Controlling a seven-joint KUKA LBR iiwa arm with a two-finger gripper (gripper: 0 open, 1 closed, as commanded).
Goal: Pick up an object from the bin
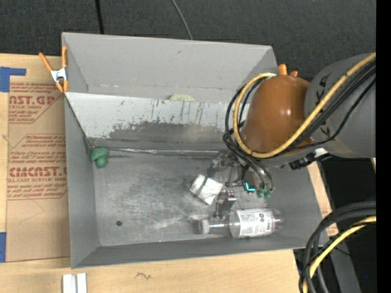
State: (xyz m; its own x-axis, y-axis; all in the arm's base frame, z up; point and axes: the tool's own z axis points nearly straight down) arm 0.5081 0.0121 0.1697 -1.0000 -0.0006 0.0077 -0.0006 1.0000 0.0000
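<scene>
Currently hovering gripper (224, 201) between white crumpled packet (205, 188) and clear white-labelled plastic bottle (250, 223), lower right of frame; grip state: cannot tell.

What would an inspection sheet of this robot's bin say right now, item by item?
Surface: grey metal bin, floor scuffed and scratched.
Job's things: white crumpled packet right of centre; clear bottle with a white label lying along the near wall; small green lump in the far left corner.
Clutter: nothing seen.
Grippers: gripper low in the bin, between the packet and the bottle; whether it holds anything cannot be told.
Cables: yellow and black cables looped round the orange wrist cover.
Surroundings: dark floor behind the bin.
</scene>
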